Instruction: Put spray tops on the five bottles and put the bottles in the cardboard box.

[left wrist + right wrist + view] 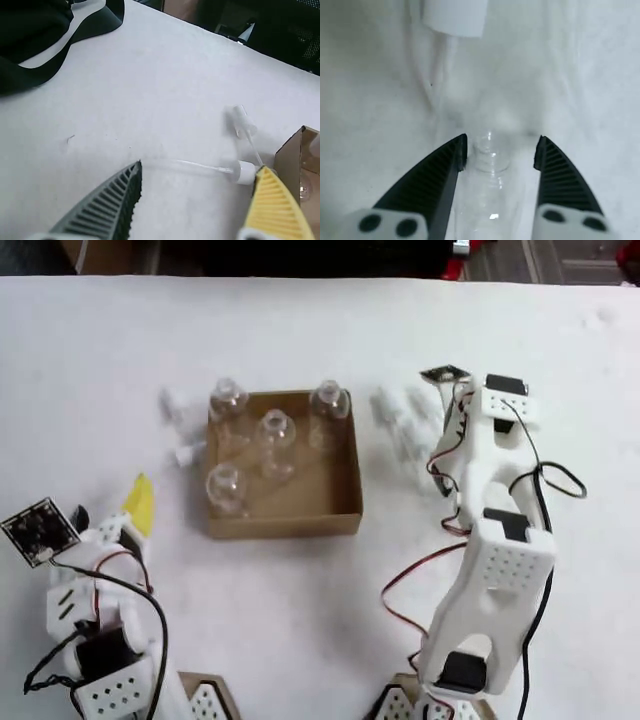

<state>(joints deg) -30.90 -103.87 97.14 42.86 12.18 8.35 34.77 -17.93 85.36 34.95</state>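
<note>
The right arm (497, 565) is holding its jaws wide astride the neck of a bare bottle (490, 160) right of the box (285, 524), seemingly to steady it for capping, while the left arm (105, 685) is holding its jaws wide near spray tops (244, 172) left of the box.

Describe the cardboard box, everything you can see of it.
The cardboard box is plain brown, roughly square, with low walls and an open top. It sits flat on the white table between the two arms. Four clear bottles stand inside, three toward the far wall and one near a front corner. The rest of its floor is bare. A white spray top lies on the table close outside one wall. Whether they touch is unclear.
</note>
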